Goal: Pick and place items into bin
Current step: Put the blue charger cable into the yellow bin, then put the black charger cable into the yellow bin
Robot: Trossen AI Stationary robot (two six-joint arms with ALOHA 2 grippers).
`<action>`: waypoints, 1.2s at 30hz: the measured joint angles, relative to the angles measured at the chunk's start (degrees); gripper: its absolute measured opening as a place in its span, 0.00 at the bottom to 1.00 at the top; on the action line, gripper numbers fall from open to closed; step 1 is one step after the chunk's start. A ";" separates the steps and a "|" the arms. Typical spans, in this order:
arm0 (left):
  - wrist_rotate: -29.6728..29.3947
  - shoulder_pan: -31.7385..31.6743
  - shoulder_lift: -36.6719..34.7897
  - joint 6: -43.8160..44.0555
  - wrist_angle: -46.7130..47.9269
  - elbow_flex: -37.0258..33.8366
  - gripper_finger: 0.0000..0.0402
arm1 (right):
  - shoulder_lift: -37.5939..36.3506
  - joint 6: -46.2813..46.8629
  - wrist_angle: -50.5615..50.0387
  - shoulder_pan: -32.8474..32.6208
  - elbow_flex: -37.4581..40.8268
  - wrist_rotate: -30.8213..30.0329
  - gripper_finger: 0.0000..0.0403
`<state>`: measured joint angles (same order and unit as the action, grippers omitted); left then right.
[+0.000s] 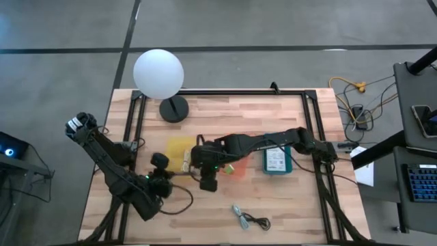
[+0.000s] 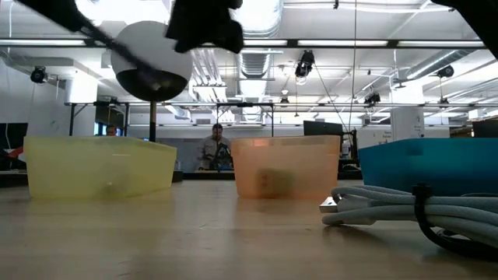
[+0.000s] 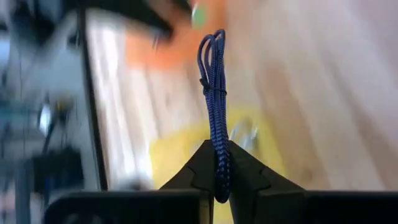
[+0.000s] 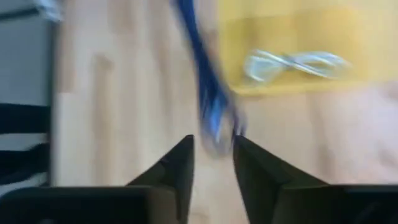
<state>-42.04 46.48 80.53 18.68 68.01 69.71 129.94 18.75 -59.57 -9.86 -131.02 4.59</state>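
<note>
Three bins (image 1: 235,161) between both arms

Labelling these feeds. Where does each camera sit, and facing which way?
High: overhead, facing straight down on the table; both arms show.
Low: at tabletop height, facing level across the grey cable to the orange bin; a dark arm at top.
Left wrist: past the left tool, shut on the purple cable.
Right wrist: past the open right tool toward the yellow bin.
Shared: both wrist views show that cable.

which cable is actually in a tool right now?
The blue-purple braided cable, pinched in the left tool. The white cable lies in the yellow bin, and the grey cable lies loose on the table's near edge.
</note>
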 joint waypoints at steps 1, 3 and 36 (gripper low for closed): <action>0.08 0.02 0.00 4.82 4.31 0.01 0.01 | -0.42 -0.25 -1.88 -0.04 0.00 -2.71 0.27; 0.56 -0.35 0.00 17.37 15.03 0.00 0.01 | -1.49 0.40 -5.85 -0.20 0.02 -9.68 0.33; 23.17 -13.96 6.01 32.37 2.14 -3.48 0.40 | -5.08 2.84 -25.64 -12.79 0.74 -16.81 0.50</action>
<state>-18.87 32.52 86.54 51.05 70.15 66.24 124.86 21.59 -85.21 -22.66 -130.29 -12.21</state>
